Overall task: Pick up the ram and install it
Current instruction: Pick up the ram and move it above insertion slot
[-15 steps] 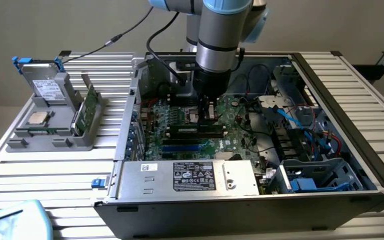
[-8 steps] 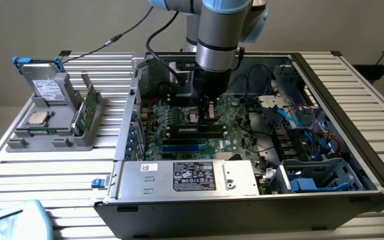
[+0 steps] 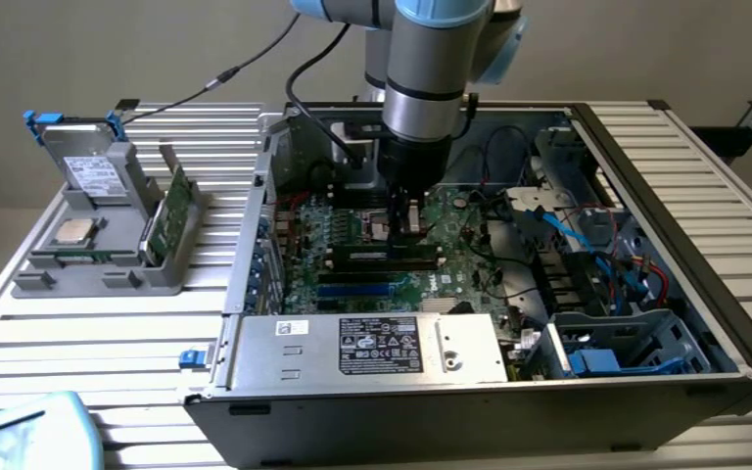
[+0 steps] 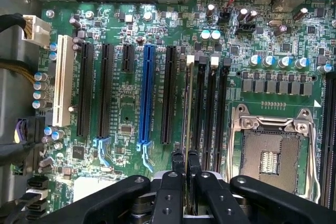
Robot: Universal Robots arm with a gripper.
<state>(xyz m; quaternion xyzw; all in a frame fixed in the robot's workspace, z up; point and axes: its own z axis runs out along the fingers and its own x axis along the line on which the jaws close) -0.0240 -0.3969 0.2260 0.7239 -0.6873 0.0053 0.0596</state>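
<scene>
You see the gripper (image 4: 185,165) clamped on the ram (image 4: 188,103), which stands edge-on over the motherboard (image 4: 121,103), parallel to the black slots (image 4: 210,114) beside the processor socket (image 4: 270,153).

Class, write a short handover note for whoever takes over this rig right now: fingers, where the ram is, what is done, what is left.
Gripper: fingers shut on the ram, held on edge.
Ram: inside the open computer case, over the motherboard, lined up with the black memory slots beside the empty processor socket.
Done: ram picked up and brought to the slots.
Left: full seating cannot be confirmed; ram not yet released.
</scene>
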